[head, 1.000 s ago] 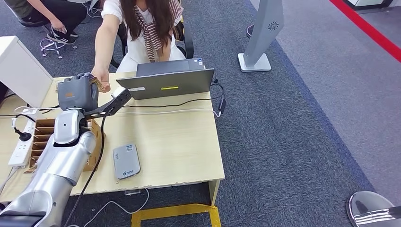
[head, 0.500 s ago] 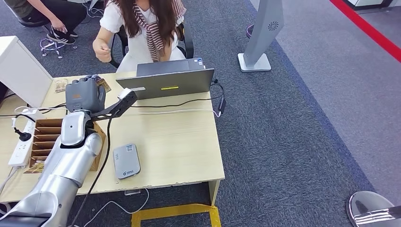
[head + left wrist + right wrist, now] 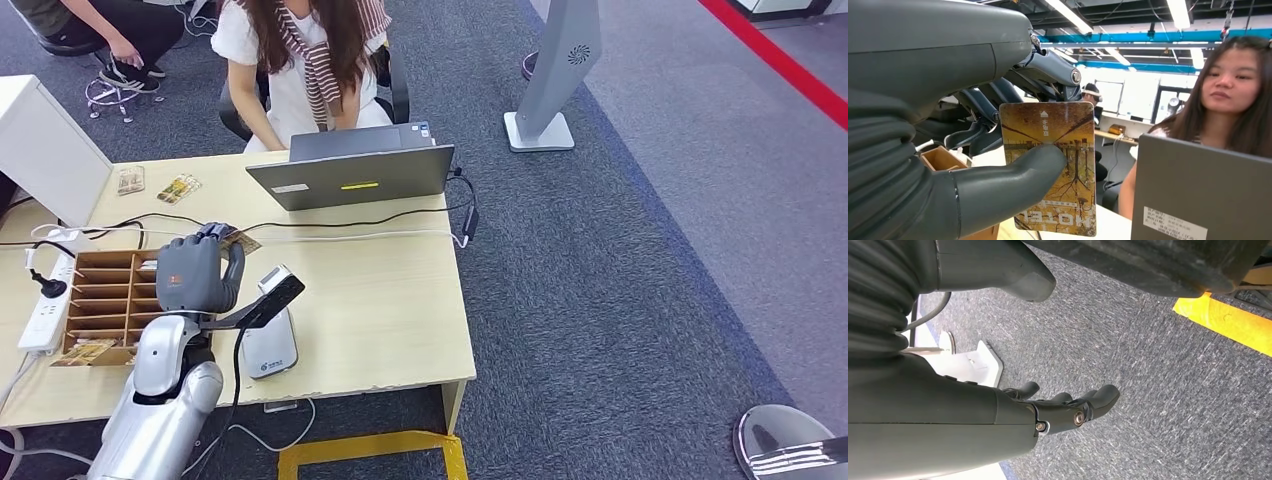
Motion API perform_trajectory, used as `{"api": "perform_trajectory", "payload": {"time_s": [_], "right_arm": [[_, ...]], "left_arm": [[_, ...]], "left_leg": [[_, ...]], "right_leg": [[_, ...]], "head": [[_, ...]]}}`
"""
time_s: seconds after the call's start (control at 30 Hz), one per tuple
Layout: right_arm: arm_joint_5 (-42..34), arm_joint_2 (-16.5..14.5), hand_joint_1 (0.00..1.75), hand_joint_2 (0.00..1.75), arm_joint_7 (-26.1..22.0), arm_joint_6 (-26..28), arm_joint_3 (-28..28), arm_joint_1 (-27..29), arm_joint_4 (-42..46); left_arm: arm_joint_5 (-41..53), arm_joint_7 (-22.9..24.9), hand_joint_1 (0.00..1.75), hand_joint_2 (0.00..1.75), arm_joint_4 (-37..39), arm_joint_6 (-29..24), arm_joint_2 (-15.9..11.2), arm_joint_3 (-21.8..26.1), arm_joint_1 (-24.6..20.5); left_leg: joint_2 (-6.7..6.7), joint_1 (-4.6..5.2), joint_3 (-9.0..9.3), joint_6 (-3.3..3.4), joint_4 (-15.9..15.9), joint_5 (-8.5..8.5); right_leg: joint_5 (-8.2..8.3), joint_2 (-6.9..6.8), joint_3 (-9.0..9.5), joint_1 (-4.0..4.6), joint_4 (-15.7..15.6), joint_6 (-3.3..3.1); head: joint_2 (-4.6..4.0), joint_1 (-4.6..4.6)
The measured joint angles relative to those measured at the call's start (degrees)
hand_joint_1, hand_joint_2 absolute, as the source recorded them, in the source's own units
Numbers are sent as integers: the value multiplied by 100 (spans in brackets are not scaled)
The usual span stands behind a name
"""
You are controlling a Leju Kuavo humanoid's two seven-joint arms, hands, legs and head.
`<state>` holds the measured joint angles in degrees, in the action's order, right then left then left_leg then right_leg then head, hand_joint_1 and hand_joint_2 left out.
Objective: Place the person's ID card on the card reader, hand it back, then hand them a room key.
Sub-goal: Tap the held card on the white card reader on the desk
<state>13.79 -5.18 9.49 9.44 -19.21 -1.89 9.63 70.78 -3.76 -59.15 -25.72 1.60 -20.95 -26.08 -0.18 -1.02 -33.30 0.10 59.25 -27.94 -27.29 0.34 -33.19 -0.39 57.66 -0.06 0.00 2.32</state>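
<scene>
Grey-fingered left hand holds a card pinched between thumb and fingers, raised above the desk just beside the wooden compartment box. The card's face carries a brown tree-lined picture. The grey card reader lies flat on the desk, near the hand and partly under the wrist camera arm. The right hand hangs over carpet, fingers slightly curled, holding nothing. Farther off, two more cards lie on the desk by the laptop, where a person sits.

Left arm: silver shell segments, black cable along it. Left robot hand: dark grey casing, small orange mark, ribbed grey wrist cover, screws at knuckles.
</scene>
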Motion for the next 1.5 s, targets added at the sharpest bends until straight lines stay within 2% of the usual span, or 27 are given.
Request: {"api": "perform_trajectory", "payload": {"time_s": [0.17,0.37,0.53,0.83,1.17,1.5], "right_arm": [[-46,-34,0,175,3,116,34,8,-2],[-143,-64,0,175,-61,163,144,35,-5],[-170,-83,0,175,-22,195,214,37,-6],[-123,-102,0,175,21,221,249,34,-13],[-102,-116,0,175,43,204,256,31,-13],[-83,-121,0,175,44,193,256,29,-13]], "left_arm": [[3,14,175,175,-360,171,-120,-74,232],[93,313,175,175,-888,800,-374,-253,818],[74,489,175,175,-959,1189,-518,-310,1034],[95,613,175,175,-789,1701,-606,-421,1093],[91,640,175,175,-582,1903,-637,-541,1063],[64,707,175,175,-410,1865,-635,-637,1013]], "left_leg": [[3,1,3,0,0,0],[5,0,2,-1,0,-2],[5,-1,2,-1,-1,-2],[4,0,3,-1,0,-2],[3,-1,3,-1,-1,-3],[2,-1,11,-1,-1,-2]], "right_leg": [[2,2,3,0,0,0],[-1,3,0,0,0,0],[-1,3,-1,0,0,0],[0,2,0,0,0,0],[-1,1,0,0,0,0],[-1,0,9,0,0,0]], "head": [[0,0],[0,0],[0,0],[0,0],[0,0],[0,0]]}}
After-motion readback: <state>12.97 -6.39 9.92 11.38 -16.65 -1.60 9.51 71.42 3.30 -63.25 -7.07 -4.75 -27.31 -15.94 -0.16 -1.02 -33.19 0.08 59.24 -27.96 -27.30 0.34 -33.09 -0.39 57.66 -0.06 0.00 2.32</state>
